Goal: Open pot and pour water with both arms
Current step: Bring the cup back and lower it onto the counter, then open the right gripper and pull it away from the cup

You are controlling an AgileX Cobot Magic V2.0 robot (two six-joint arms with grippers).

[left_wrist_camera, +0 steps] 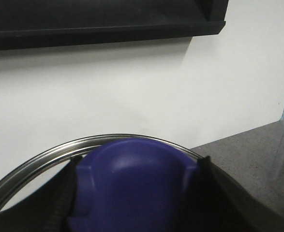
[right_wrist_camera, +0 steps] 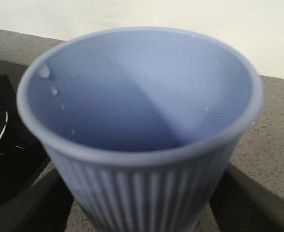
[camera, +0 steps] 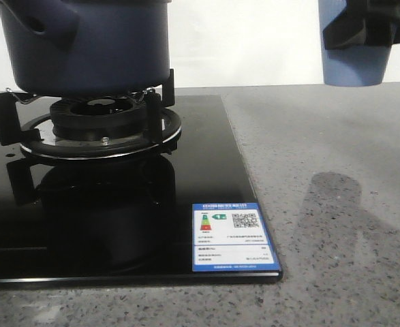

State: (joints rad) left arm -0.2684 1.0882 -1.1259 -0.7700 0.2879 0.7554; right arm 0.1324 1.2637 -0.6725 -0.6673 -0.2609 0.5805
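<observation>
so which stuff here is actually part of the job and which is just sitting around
In use:
dark navy-blue round pot
purple-knobbed steel-rimmed lid in left gripper
light blue ribbed cup in right gripper

Just there:
black glass hob
blue energy label
grey speckled countertop

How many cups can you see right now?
1. A light blue ribbed cup is held up in the right hand, above the grey counter to the right of the stove. Others could be out of frame.
</observation>
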